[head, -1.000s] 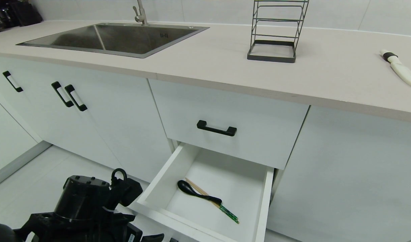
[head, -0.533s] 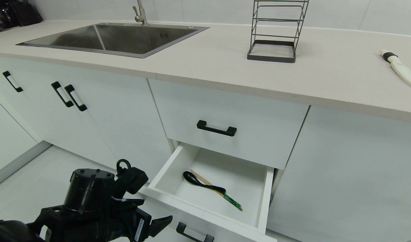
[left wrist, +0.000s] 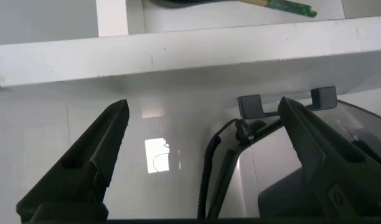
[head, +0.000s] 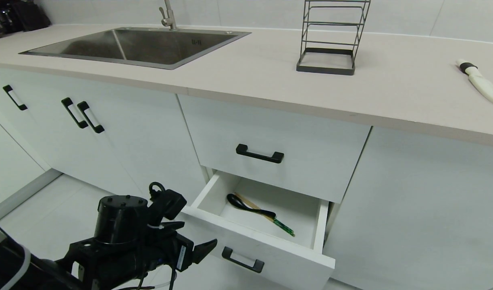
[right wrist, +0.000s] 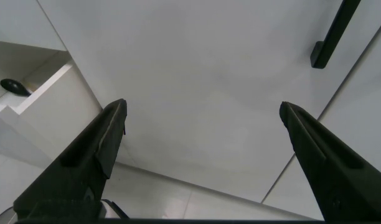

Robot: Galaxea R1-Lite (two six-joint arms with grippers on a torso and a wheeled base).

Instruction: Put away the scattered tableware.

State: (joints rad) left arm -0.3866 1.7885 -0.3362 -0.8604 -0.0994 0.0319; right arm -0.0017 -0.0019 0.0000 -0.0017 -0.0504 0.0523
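In part-open drawer (head: 288,254): spoon (head: 246,206), chopsticks (head: 284,228); left pincer (head: 201,249) spread, empty, just outside front.

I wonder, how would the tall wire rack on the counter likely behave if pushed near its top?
The wire rack stands tall over a small base, so a high push would probably tip it. Its thin, open wires suggest it is light; pushed low, it would likely slide on the smooth counter.

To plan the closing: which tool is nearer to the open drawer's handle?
Left. The left tool is just before the handle; the right tool faces a plain cabinet panel beside the drawer.
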